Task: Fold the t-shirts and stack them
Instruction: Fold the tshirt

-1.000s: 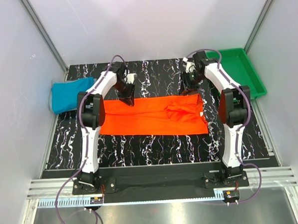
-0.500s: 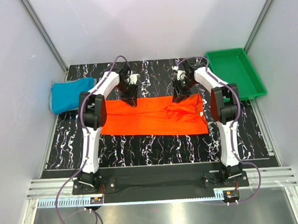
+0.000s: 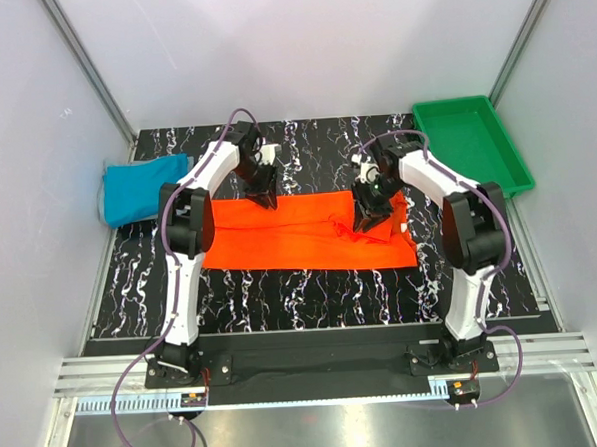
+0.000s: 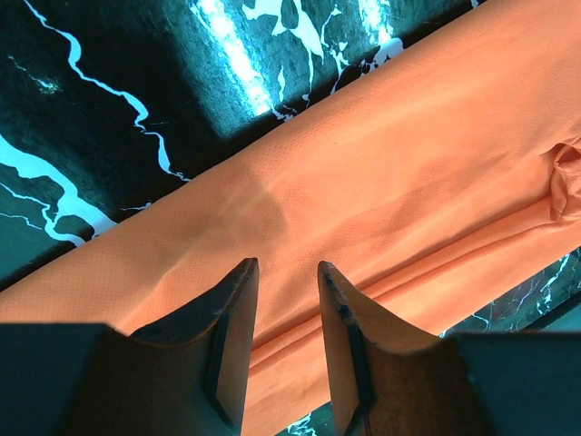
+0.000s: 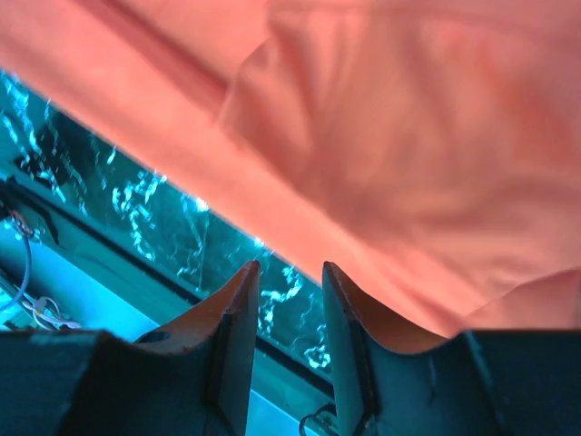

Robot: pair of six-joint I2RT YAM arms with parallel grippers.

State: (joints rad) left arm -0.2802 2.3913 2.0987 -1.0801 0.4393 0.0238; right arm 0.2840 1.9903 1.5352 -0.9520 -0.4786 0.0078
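The orange-red t-shirt [image 3: 289, 234] lies as a long flat strip across the middle of the black marbled table [image 3: 312, 293], with a rumpled sleeve part at its right end. My left gripper [image 3: 263, 196] hovers at the strip's far edge. In the left wrist view it [image 4: 286, 268] is open, with only orange cloth [image 4: 408, 163] beneath it. My right gripper [image 3: 369, 215] hangs over the rumpled right part. In the right wrist view it [image 5: 290, 268] is open and empty above the cloth's [image 5: 408, 118] near edge. The teal-blue t-shirt [image 3: 141, 188] lies neatly folded at the table's far left.
A green plastic tray [image 3: 475, 144] stands at the far right corner, partly off the table. Grey walls with metal rails close in both sides and the back. The arm bases are bolted along the near edge.
My right gripper has swung from the shirt's far edge toward the near side, over the rumpled right part. The left gripper has shifted slightly right. The shirt's bunched part looks flatter.
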